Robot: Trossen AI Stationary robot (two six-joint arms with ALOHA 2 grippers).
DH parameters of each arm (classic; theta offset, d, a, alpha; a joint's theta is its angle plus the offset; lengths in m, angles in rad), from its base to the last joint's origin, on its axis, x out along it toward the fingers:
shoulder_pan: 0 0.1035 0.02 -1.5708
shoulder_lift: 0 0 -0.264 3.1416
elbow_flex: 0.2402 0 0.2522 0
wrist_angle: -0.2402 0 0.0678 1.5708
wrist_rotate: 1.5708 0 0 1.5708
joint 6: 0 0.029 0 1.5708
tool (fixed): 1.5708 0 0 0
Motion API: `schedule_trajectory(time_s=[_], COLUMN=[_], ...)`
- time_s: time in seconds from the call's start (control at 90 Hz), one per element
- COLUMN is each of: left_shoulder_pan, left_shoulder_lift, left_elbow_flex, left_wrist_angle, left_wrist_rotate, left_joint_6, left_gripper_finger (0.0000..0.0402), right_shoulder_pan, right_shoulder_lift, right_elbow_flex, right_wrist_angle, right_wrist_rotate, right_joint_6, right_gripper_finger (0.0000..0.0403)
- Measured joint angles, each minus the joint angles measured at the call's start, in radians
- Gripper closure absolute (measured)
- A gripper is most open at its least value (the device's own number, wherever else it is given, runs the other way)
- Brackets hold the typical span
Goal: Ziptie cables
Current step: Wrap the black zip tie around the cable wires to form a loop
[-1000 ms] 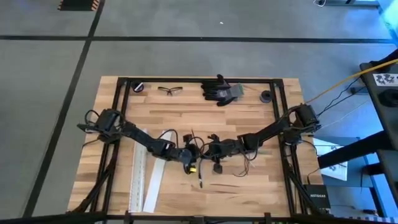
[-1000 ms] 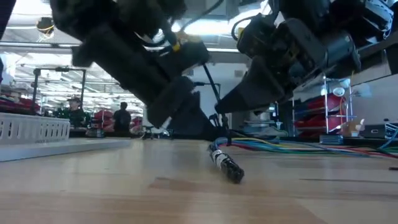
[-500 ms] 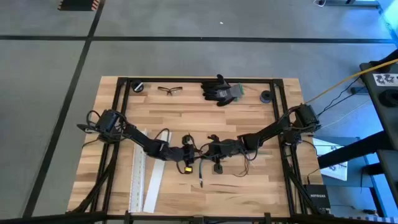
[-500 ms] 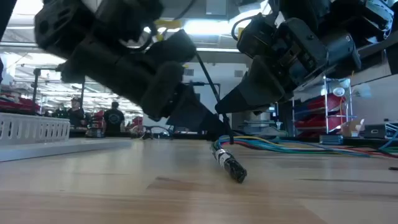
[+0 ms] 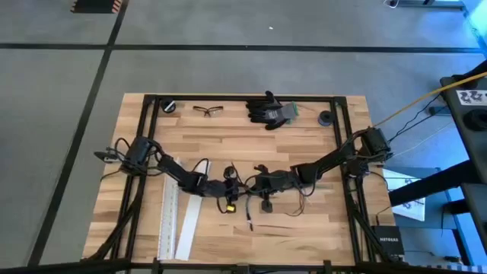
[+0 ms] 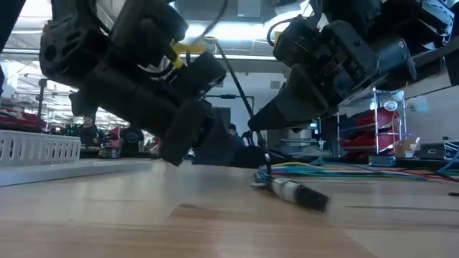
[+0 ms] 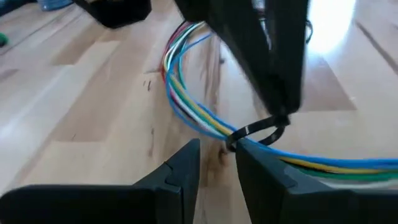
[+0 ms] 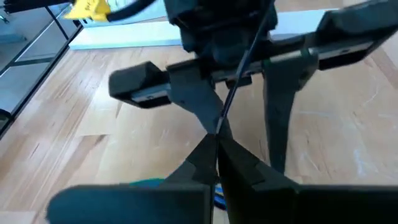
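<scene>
Just ahead of the left end effector (image 7: 216, 163), fingers slightly parted and empty: cables (image 7: 186, 106) already looped by a ziptie (image 7: 255, 132). Right end effector (image 8: 216, 152) pinched on its tail. Next, probably cinching: steadying bundle, pulling tail.

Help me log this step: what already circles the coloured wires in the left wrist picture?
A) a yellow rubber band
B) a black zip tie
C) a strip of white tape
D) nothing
B: a thin black zip tie loops around the coloured wires, just ahead of the left gripper.
</scene>
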Motion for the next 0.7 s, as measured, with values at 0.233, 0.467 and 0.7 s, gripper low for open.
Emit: schedule_trajectory(time_s=[0.233, 0.467, 0.7], left_shoulder_pan=[-0.007, 0.008, 0.026], left_shoulder_lift=[0.000, 0.000, 0.000], left_elbow_flex=[0.000, 0.009, 0.013], left_wrist_angle=[0.018, 0.072, 0.055], left_wrist_rotate=[0.027, 0.026, 0.025], left_joint_6=[-0.032, -0.012, -0.016], left_gripper_finger=[0.0313, 0.0313, 0.0355], right_shoulder_pan=[0.000, 0.000, 0.000], right_shoulder_lift=[0.000, 0.000, 0.000], right_elbow_flex=[0.000, 0.000, 0.000], right_wrist_angle=[0.005, 0.021, 0.018], right_wrist_rotate=[0.000, 0.000, 0.002], right_joint_6=[0.000, 0.000, -0.001], right_gripper_finger=[0.0403, 0.0403, 0.0403])
